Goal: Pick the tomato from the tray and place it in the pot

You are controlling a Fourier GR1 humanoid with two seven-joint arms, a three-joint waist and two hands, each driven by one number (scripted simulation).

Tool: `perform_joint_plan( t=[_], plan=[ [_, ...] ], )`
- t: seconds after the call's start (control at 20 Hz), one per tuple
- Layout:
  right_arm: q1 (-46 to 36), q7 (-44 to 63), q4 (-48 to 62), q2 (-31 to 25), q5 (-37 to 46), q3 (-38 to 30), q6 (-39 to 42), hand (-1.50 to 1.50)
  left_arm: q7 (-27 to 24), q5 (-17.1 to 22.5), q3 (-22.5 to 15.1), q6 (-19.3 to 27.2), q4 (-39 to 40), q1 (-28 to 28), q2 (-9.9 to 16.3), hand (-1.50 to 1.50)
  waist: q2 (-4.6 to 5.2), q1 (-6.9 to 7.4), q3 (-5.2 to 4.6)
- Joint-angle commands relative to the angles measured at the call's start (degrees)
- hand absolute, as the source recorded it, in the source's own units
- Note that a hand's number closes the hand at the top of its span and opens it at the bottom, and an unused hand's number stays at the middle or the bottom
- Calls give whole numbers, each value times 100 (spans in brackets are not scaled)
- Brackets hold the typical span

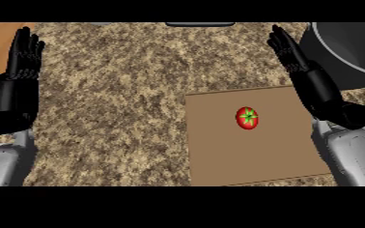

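Note:
A red tomato [247, 118] with a green stem star lies on the flat brown tray [221, 149], slightly left of the tray's middle. The dark grey pot [342, 48] stands at the upper right, cut off by the view's edge. My right hand [314, 84] is open with fingers pointing up, over the tray's right edge, between the tomato and the pot, not touching the tomato. My left hand [21, 72] rests open at the far left edge, fingers up, holding nothing.
The speckled granite counter [114, 101] spreads across the left and middle. A dark object [200, 24] shows at the top edge. An orange-brown surface [8, 31] fills the top left corner.

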Motion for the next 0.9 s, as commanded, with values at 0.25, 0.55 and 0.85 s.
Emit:
perform_joint_plan(
  t=[0.25,0.55,0.85],
  plan=[
    [878,1351,720,442,500,336,-925,150,1232,279,-1222,-963,1015,921,-503,0,55,-143,43],
    [1149,-207,50,1060,2283,-123,-3944,-150,1446,420,-1369,-1121,1238,1080,-665,0,-49,-277,69],
    [2327,1063,-1807,1312,3766,1032,-4469,-150,1639,389,-1377,-1344,1194,905,-682,0,-65,-17,49]
  ],
)
